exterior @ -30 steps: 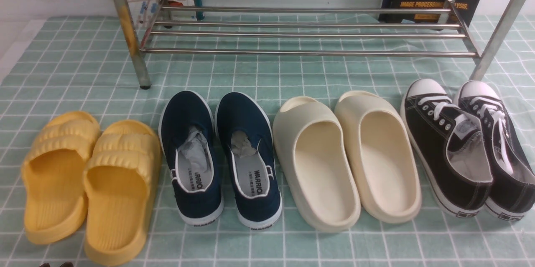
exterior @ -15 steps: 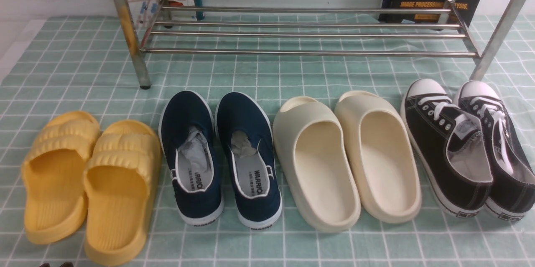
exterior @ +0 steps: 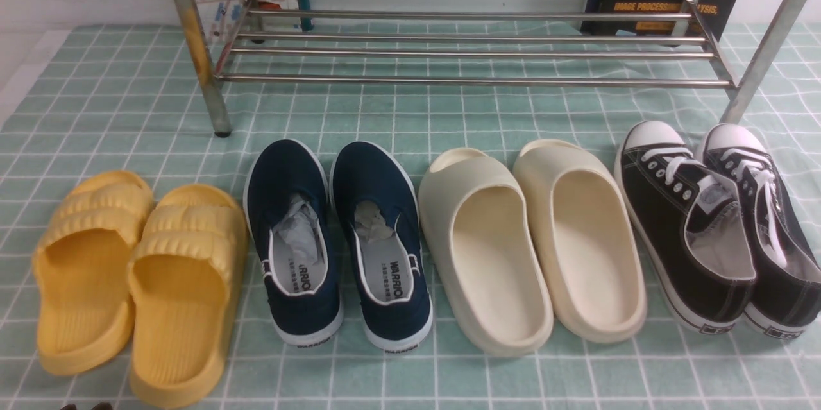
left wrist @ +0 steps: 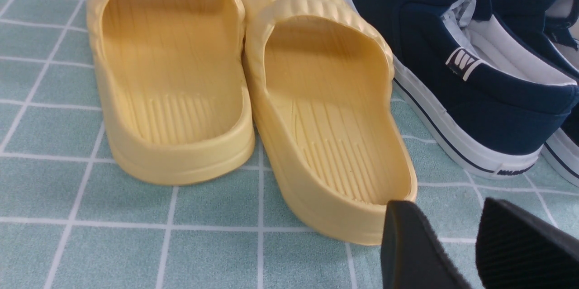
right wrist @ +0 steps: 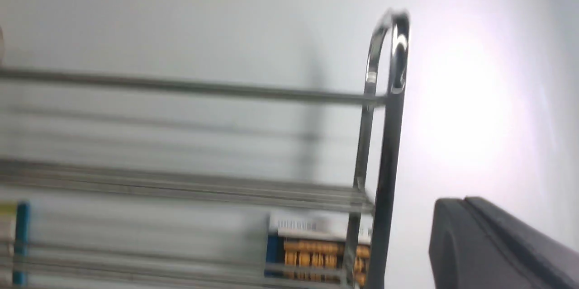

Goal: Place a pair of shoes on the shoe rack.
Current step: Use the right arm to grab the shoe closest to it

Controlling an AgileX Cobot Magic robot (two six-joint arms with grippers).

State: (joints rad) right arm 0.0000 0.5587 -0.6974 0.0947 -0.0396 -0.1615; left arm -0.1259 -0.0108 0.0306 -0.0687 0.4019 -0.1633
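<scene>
Black sneakers (exterior: 689, 230) side by side at right edge of tabletop (exterior: 128, 89), toes toward rack (exterior: 474, 81) at far edge. Left claw (left wrist: 445, 216) open near yellow slides (left wrist: 316, 112). Right claw (right wrist: 466, 203) closed, gripping nothing, facing rack.

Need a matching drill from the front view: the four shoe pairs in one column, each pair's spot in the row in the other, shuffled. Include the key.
Column 1
1. yellow slides
2. navy slip-ons
3. cream slides
4. black sneakers

Column 2
A. far right end of the row
B. second from the left
C. far left end of the row
D. second from the right

Pairs: 1-C, 2-B, 3-D, 4-A
</scene>
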